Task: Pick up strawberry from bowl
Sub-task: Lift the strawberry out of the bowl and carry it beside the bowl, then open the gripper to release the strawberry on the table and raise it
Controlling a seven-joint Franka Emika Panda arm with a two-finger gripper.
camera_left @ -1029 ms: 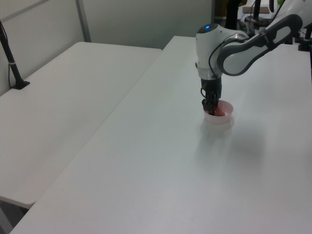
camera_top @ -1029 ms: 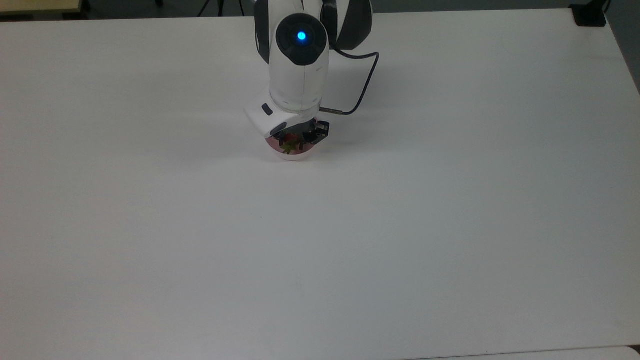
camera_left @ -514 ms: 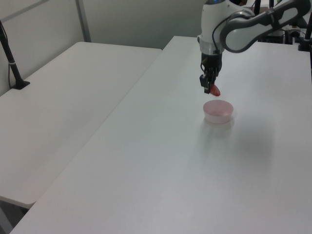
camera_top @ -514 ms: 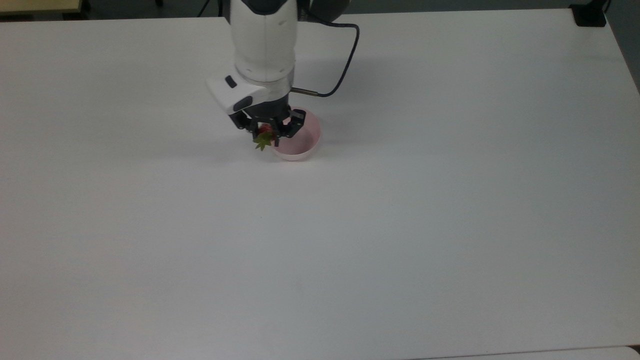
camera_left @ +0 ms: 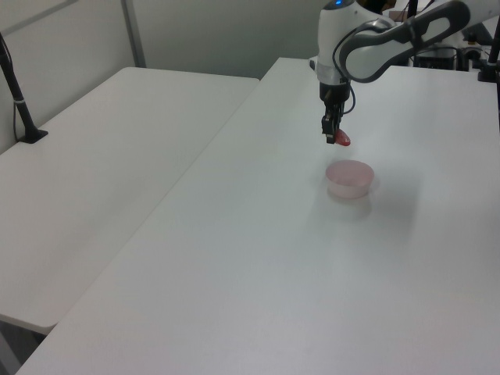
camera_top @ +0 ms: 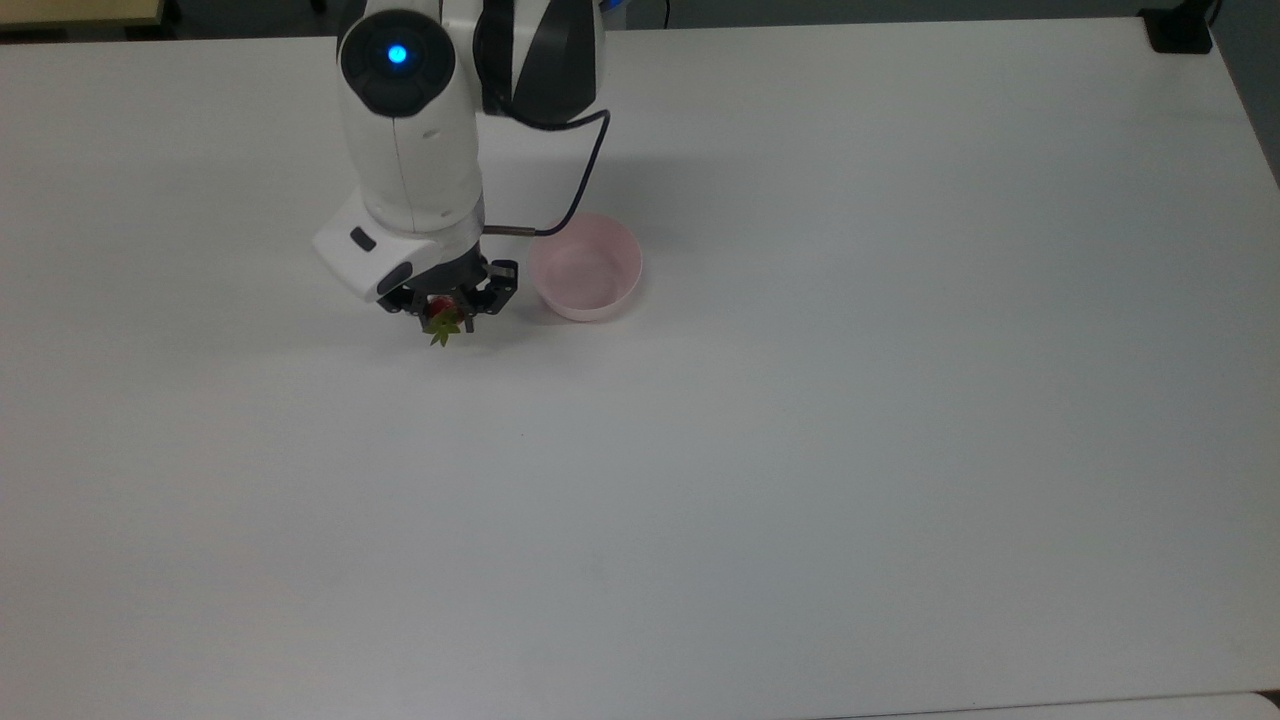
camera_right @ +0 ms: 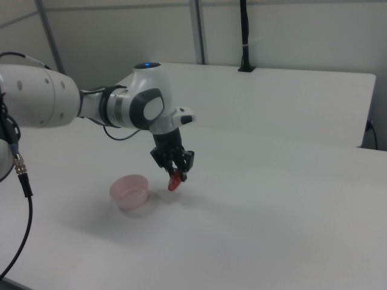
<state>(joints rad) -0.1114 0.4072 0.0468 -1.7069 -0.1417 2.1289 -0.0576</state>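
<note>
The pale pink bowl (camera_top: 586, 266) stands empty on the white table (camera_top: 800, 420). My gripper (camera_top: 444, 312) is shut on the red strawberry (camera_top: 440, 318), whose green cap points toward the top view's bottom. It hangs in the air to the top view's left of the bowl. In the left view the gripper (camera_left: 334, 137) holds the strawberry (camera_left: 343, 140) well above and behind the bowl (camera_left: 349, 178). In the right view the strawberry (camera_right: 175, 182) dangles from the gripper (camera_right: 176, 175) to the right view's right of the bowl (camera_right: 129, 191).
A second white table (camera_left: 109, 156) adjoins at the left view's left, with a black post (camera_left: 16, 90) on it. A black cable (camera_top: 580, 180) loops from the arm above the bowl. A dark object (camera_top: 1178, 28) sits at the top view's far right corner.
The gripper rose out of the bowl with the strawberry in it, then moved toward the top view's left, clear of the bowl. The bowl stayed in place.
</note>
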